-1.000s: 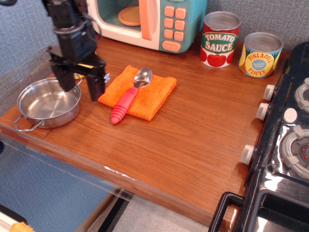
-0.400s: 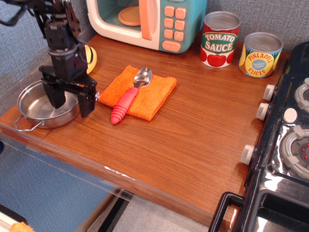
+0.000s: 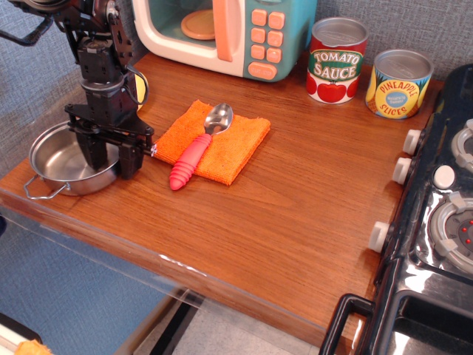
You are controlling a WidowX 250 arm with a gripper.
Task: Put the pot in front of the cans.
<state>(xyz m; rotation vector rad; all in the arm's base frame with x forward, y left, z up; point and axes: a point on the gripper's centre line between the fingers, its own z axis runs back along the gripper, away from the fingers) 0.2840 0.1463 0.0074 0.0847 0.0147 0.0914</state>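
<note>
**Pot at the bench's left front corner, jaws straddling its rim**

The pot (image 3: 63, 159) sat upright near the left front corner of the bench (image 3: 295, 214), mouth up and empty. One wire loop handle pointed toward the front-left edge; the opposite handle was hidden behind the arm, so the handle line ran roughly front-left to back-right. The gripper (image 3: 109, 151) stood vertically over the pot's right side, its jaws parted, one finger inside the bowl and the other just outside the wall, straddling the rim. Whether the fingers pressed the wall could not be told.

Just right of the pot lay an orange cloth (image 3: 214, 140) carrying a spoon (image 3: 198, 148) with a red handle, bowl pointing back. A toy microwave (image 3: 229, 33) stood at the back. The cans (image 3: 368, 70) stood side by side at the back right, well apart from the pot, beside the stove (image 3: 443, 207).
</note>
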